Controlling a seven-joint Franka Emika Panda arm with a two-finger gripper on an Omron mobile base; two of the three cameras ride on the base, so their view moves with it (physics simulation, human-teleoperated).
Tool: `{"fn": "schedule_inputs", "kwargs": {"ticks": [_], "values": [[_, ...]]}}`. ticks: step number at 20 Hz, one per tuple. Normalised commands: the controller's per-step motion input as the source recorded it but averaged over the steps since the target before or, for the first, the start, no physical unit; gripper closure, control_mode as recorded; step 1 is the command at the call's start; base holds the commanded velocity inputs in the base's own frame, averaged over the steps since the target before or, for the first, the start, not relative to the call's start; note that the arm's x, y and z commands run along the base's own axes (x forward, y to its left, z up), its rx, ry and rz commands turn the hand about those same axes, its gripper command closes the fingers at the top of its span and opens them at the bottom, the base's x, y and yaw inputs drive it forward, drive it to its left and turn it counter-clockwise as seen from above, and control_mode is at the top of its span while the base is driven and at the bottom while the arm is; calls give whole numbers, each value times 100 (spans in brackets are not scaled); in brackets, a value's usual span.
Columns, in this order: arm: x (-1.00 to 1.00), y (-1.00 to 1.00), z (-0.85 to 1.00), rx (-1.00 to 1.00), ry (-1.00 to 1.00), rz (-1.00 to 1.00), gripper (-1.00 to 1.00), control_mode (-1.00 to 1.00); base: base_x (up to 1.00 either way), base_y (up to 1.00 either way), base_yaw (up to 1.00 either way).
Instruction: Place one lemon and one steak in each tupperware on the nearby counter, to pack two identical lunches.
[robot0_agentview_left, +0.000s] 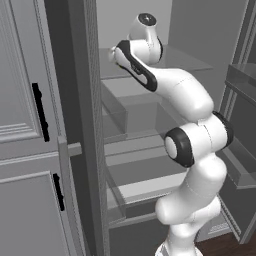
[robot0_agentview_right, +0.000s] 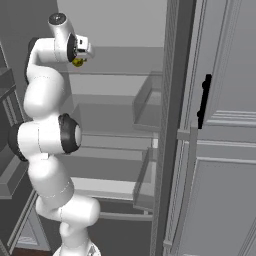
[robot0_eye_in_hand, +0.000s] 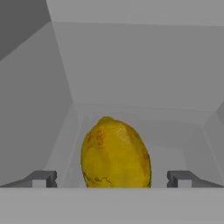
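Reaching into an open fridge (robot0_agentview_left: 150, 145), onto an upper shelf (robot0_agentview_right: 120, 62). Hand (robot0_eye_in_hand: 113, 179) spread wide, holding nothing. Dull yellow lemon (robot0_eye_in_hand: 115, 153) with dark marks straight ahead of the hand, centred between the two fingertips (robot0_eye_in_hand: 41, 178), apart from both. Lemon glimpsed just under the hand in the right base view.
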Motion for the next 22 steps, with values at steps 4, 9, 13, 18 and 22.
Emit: {"fn": "schedule_inputs", "kwargs": {"ticks": [4,9,13,18,22], "values": [[24,3,-6,0,0,0,-100,-100,0,0,0],[12,0,-18,0,2,0,-100,-100,0,0,0],[0,0,-29,0,1,0,-100,-100,0,0,0],[0,0,-26,0,0,0,-100,-100,0,0,0],[0,0,0,0,0,0,-100,-100,0,0,0]]}}
